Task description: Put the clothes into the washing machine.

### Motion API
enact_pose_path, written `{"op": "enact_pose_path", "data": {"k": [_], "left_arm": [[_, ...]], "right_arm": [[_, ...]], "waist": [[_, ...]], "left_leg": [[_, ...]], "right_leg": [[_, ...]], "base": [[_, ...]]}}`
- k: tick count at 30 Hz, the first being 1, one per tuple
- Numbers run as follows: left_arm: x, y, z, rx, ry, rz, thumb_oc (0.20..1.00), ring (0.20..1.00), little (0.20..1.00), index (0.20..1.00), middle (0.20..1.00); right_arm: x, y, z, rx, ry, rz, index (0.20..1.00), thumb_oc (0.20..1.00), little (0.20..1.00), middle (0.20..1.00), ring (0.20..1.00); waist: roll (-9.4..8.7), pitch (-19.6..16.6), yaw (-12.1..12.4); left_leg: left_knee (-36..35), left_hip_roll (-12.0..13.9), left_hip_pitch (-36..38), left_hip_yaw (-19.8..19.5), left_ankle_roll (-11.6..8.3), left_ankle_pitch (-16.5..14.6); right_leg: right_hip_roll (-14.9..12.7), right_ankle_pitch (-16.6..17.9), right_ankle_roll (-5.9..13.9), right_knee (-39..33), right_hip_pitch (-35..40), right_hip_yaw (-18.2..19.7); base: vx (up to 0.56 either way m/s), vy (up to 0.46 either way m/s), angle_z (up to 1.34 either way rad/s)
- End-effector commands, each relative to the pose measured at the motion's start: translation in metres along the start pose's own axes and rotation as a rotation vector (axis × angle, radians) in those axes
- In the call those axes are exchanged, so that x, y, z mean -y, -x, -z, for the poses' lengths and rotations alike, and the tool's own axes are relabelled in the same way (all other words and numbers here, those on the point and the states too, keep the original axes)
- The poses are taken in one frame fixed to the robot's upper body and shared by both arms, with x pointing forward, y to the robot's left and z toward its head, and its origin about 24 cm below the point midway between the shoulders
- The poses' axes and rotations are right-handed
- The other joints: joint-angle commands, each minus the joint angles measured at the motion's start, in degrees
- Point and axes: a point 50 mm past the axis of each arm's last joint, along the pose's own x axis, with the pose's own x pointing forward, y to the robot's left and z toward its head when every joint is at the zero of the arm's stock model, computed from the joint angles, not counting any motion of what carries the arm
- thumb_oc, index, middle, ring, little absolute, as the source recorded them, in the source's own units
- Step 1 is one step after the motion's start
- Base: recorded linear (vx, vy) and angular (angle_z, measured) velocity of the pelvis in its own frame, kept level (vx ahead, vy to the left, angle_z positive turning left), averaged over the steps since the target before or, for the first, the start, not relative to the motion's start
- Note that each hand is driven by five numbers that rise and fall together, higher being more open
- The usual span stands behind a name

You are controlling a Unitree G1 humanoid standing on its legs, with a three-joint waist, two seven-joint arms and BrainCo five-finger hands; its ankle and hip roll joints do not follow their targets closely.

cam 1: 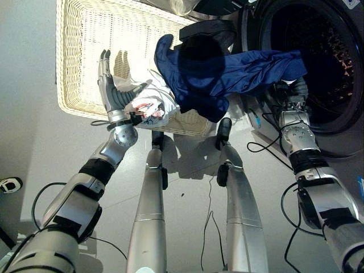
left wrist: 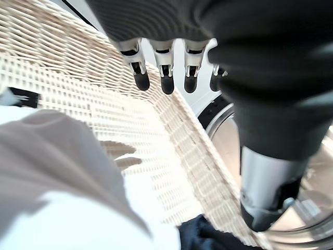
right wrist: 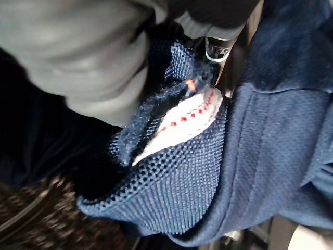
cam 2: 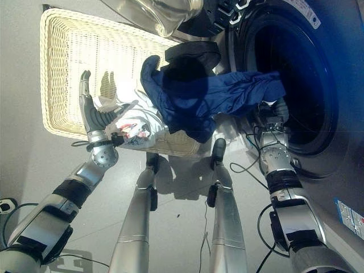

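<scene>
A: Right hand [cam 1: 296, 91] is up at the mouth of the washing machine [cam 1: 341, 34], wrapped in the navy garment [cam 1: 227, 74] — in its wrist view the fingers curl into the mesh fabric, pinching it right by a white label [right wrist: 182, 125] with red stitching.

B: And that garment is stretched out, isn't it? One end sits at the drum opening with the hand, the rest trails back across to the wicker basket [cam 1: 74, 57].

A: Exactly — it hangs draped between the two, with the bulk of the cloth over the basket's near corner. A dark piece [cam 1: 207, 31] shows just above it, beside the machine's rim.

B: Left hand [cam 1: 108, 85]?

A: Over the basket, fingers straight and spread, holding nothing. Its wrist view looks past the dark fingertips [left wrist: 166, 83] onto the woven wall.

B: Anything else in there?

A: A white garment [cam 1: 149, 105] with a printed patch lies in the basket's near part, just beside the left wrist, touching the navy cloth.
</scene>
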Motion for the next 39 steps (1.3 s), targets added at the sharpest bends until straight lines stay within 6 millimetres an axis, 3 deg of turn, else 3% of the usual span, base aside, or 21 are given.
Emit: {"op": "enact_pose_path", "data": {"k": [1,3,5,7,9,11,12,17,21,23,26,27,28,29,30,31,34,39], "left_arm": [[-0.004,-0.014,-0.005,-0.019,0.035,-0.059,1.0,1.0,1.0,1.0,1.0],[-0.003,-0.015,-0.002,-0.042,0.022,-0.05,1.0,1.0,1.0,1.0,1.0],[-0.01,-0.011,0.01,-0.073,-0.002,-0.04,1.0,1.0,1.0,1.0,1.0],[-0.015,-0.005,0.017,-0.079,-0.012,-0.041,1.0,1.0,1.0,1.0,1.0],[-0.024,0.015,0.03,-0.082,-0.04,-0.039,1.0,1.0,1.0,1.0,1.0],[-0.03,0.024,0.036,-0.083,-0.054,-0.042,1.0,1.0,1.0,1.0,1.0],[-0.039,0.032,0.043,-0.092,-0.075,-0.046,1.0,1.0,1.0,1.0,1.0],[-0.058,0.036,0.056,-0.126,-0.133,-0.039,1.0,1.0,1.0,1.0,1.0],[-0.063,0.034,0.061,-0.138,-0.151,-0.021,1.0,1.0,1.0,1.0,1.0],[-0.065,0.037,0.064,-0.145,-0.15,-0.013,1.0,1.0,1.0,1.0,1.0],[-0.064,0.038,0.065,-0.145,-0.149,-0.003,1.0,1.0,1.0,1.0,1.0],[-0.064,0.036,0.064,-0.142,-0.148,-0.006,1.0,1.0,1.0,1.0,1.0],[-0.063,0.038,0.065,-0.148,-0.145,0.0,1.0,1.0,1.0,1.0,1.0],[-0.063,0.035,0.063,-0.143,-0.139,-0.002,1.0,1.0,1.0,1.0,1.0],[-0.062,0.036,0.064,-0.144,-0.138,0.004,1.0,1.0,1.0,1.0,1.0],[-0.061,0.035,0.063,-0.143,-0.132,0.009,1.0,1.0,1.0,1.0,1.0],[-0.056,0.027,0.057,-0.131,-0.12,0.021,1.0,1.0,1.0,1.0,1.0],[-0.049,0.015,0.048,-0.108,-0.108,0.037,1.0,1.0,1.0,1.0,1.0]], "right_arm": [[-0.013,-0.009,-0.024,0.019,0.226,0.02,0.2,0.2,0.2,0.2,0.2],[-0.01,-0.012,-0.031,0.044,0.325,0.117,0.2,0.2,0.2,0.2,0.2],[-0.016,-0.021,-0.081,0.239,0.394,0.304,0.2,0.2,0.2,0.2,0.2],[-0.023,-0.021,-0.114,0.368,0.399,0.391,0.2,0.2,0.2,0.2,0.2],[-0.045,-0.006,-0.175,0.702,0.355,0.521,0.2,0.2,0.2,0.2,0.2],[-0.056,0.005,-0.202,0.844,0.33,0.564,0.2,0.2,0.2,0.2,0.2],[-0.069,0.023,-0.23,1.025,0.313,0.616,0.2,0.2,0.2,0.2,0.2],[-0.079,0.062,-0.266,1.313,0.317,0.754,0.2,0.2,0.2,0.2,0.2],[-0.073,0.08,-0.292,1.394,0.321,0.837,0.2,0.2,0.2,0.2,0.2],[-0.067,0.088,-0.304,1.421,0.348,0.883,0.2,0.2,0.2,0.2,0.2],[-0.064,0.089,-0.306,1.413,0.377,0.907,0.2,0.2,0.2,0.2,0.2],[-0.063,0.089,-0.307,1.409,0.382,0.911,0.238,0.238,0.238,0.238,0.238],[-0.058,0.086,-0.305,1.373,0.438,0.924,0.476,0.476,0.476,0.476,0.476],[-0.054,0.082,-0.303,1.311,0.457,0.932,0.774,0.774,0.774,0.774,0.774],[-0.047,0.077,-0.3,1.249,0.488,0.954,0.934,0.934,0.934,0.934,0.934],[-0.037,0.07,-0.296,1.129,0.538,0.953,1.0,1.0,1.0,1.0,1.0],[-0.011,0.052,-0.276,0.823,0.72,1.0,1.0,1.0,1.0,1.0,1.0],[-0.008,0.04,-0.258,0.691,1.196,1.16,1.0,1.0,1.0,1.0,1.0]], "waist": [[5.09,-1.02,-1.31],[5.32,-1.02,-1.21],[5.83,-1.02,-0.89],[5.7,-1.02,-0.67],[5.05,-1.02,-0.36],[4.49,-1.02,-0.4],[3.65,-1.02,-0.86],[0.86,-1.02,-2.33],[0.2,-1.02,-2.31],[0.2,-1.02,-2.16],[0.4,-1.02,-1.99],[0.44,-1.02,-2.03],[0.77,-1.02,-1.79],[0.83,-1.02,-1.76],[0.96,-1.02,-1.53],[1.23,-1.02,-1.36],[1.6,-1.02,-0.81],[1.93,-1.02,-0.15]], "left_leg": [[-2.47,-6.23,-0.58,1.53,4.8,2.61],[-2.35,-6.18,-0.61,1.52,4.72,2.7],[-1.26,-5.67,-0.83,1.53,4.62,1.97],[-0.97,-5.52,-0.92,1.32,4.63,1.46],[-1.04,-5.3,-1.02,0.59,4.88,0.86],[-1.23,-5.26,-0.98,0.23,5.04,0.65],[-1.06,-5.24,-0.93,-0.05,5.25,0.36],[0.14,-4.96,0.1,-0.34,5.87,-0.67],[-0.43,-4.96,1.17,-0.62,5.92,-0.47],[-0.83,-5.38,1.84,-0.9,5.99,-0.22],[-0.91,-5.81,2.01,-1.12,6.04,-0.17],[-1.06,-5.95,1.49,-1.13,6.05,0.42],[-1.21,-6.16,2.27,-1.2,6.14,-0.11],[-1.34,-6.35,1.74,-1.2,6.16,0.46],[-1.33,-6.47,2.25,-1.23,6.18,-0.02],[-1.49,-6.43,2.37,-1.06,6.17,0.07],[-1.54,-6.88,1.99,-1.13,6.42,0.17],[-1.31,-7.19,1.27,-1.25,6.64,0.34]], "right_leg": [[4.05,-0.05,3.94,1.57,1.25,-7.03],[4.22,-0.17,3.74,1.74,1.19,-6.9],[4.47,-0.82,3.43,2.61,1.03,-6.44],[4.78,-1.03,3.3,2.43,1.17,-6.27],[5.29,-1.34,3.14,2.39,1.51,-6.33],[5.55,-1.33,3.1,2.15,1.77,-6.48],[5.97,-1.24,3.13,2.06,2.06,-6.45],[7.11,-1.39,3.07,2.29,3.7,-6.13],[7.46,-1.62,3.02,1.63,5.09,-5.97],[7.62,-1.52,2.98,0.74,5.92,-5.84],[7.65,-1.44,2.9,0.28,6.09,-5.85],[7.57,-0.93,2.81,0.02,5.63,-5.91],[7.62,-1.42,2.87,-0.07,6.24,-5.88],[7.51,-0.87,2.79,-0.49,5.8,-5.94],[7.54,-1.27,2.86,-0.59,6.26,-5.9],[7.49,-1.29,2.8,-0.75,6.43,-5.96],[7.34,-1.11,2.6,-1.18,6.09,-5.96],[6.95,-0.71,2.75,-1.14,5.5,-6.36]], "base": [[0.0,0.0,0.0],[0.0,0.0,0.0],[0.0,0.0,0.0],[0.0,0.0,0.0],[0.01,-0.046,-0.03],[0.01,-0.06,-0.05],[0.01,-0.051,-0.03],[0.01,-0.032,0.0],[0.01,-0.004,-0.02],[0.01,0.002,0.02],[0.0,0.003,0.01],[0.03,0.019,0.01],[0.0,0.0,0.0],[0.03,0.017,0.01],[0.01,0.015,0.03],[0.03,0.015,0.05],[0.01,0.002,0.06],[0.01,-0.026,0.05]]}}
